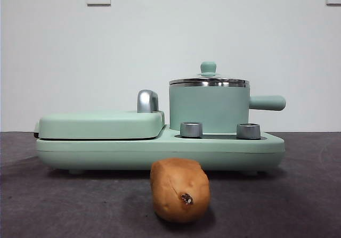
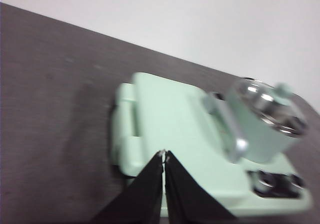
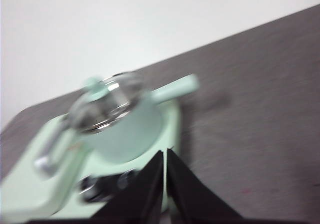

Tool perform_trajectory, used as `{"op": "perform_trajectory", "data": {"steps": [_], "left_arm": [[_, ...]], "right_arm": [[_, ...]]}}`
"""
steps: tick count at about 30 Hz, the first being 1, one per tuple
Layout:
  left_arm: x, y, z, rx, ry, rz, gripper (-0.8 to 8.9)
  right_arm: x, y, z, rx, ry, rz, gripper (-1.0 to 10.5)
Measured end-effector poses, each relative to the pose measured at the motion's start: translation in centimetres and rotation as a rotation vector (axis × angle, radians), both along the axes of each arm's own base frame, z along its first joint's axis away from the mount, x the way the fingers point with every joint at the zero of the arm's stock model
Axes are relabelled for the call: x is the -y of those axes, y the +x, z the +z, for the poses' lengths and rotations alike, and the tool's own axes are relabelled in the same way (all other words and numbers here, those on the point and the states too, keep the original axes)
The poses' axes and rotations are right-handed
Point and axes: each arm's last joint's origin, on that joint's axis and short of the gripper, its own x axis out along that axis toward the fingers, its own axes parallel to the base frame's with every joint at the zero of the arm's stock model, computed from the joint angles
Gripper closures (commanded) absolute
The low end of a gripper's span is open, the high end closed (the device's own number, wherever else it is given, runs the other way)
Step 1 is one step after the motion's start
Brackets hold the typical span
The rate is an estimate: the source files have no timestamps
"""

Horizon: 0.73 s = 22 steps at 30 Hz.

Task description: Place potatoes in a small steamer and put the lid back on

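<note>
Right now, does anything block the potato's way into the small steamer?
Yes. The glass lid sits on the small steamer, closing its mouth, so it must come off first. The potato lies on the table in front of the appliance, untouched. Left gripper and right gripper are both shut, holding nothing.

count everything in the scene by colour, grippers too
Mint green: 3, the steamer, the griddle cover, the cooker base
Clear glass: 1, the lid with a mint knob
Orange-brown: 1, the potato
Black: 2, the left gripper and right gripper
Total: 7
</note>
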Motion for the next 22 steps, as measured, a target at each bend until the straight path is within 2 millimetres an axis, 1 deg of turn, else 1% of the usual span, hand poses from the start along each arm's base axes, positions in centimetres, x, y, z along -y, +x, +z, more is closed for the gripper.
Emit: {"op": "perform_trajectory", "data": {"steps": [3, 6, 9, 12, 15, 17, 19, 20, 22], "left_arm": [[0.3, 0.5, 2.3, -0.034, -0.017, -0.081, 8.04], [0.6, 1.4, 4.0, -0.079, -0.034, -0.174, 8.04], [1.0, 2.4, 5.0, -0.119, -0.038, -0.282, 8.04], [1.5, 3.3, 5.6, -0.163, -0.046, -0.395, 8.04], [2.1, 4.2, 5.9, -0.198, -0.050, -0.493, 8.04], [2.5, 4.7, 6.1, -0.211, -0.040, -0.534, 8.02], [2.9, 5.1, 6.1, -0.211, -0.023, -0.559, 7.54], [3.0, 5.3, 6.1, -0.212, -0.018, -0.569, 7.04], [3.2, 5.4, 6.0, -0.216, -0.010, -0.585, 6.11]], "right_arm": [[-0.2, -0.1, 1.9, -0.030, 0.008, 0.088, 9.4], [-0.5, 0.1, 3.6, -0.044, -0.007, 0.180, 9.4], [-0.7, 0.4, 5.2, -0.053, -0.028, 0.282, 9.4], [-0.9, 0.9, 6.2, -0.070, -0.045, 0.371, 9.4], [-1.0, 1.4, 6.7, -0.076, -0.056, 0.433, 9.4], [-1.0, 1.7, 6.7, -0.079, -0.058, 0.457, 9.3], [-1.0, 1.8, 6.6, -0.086, -0.059, 0.460, 9.2], [-1.0, 1.8, 6.6, -0.087, -0.060, 0.460, 8.7], [-1.0, 1.8, 6.6, -0.085, -0.063, 0.461, 7.3]]}}
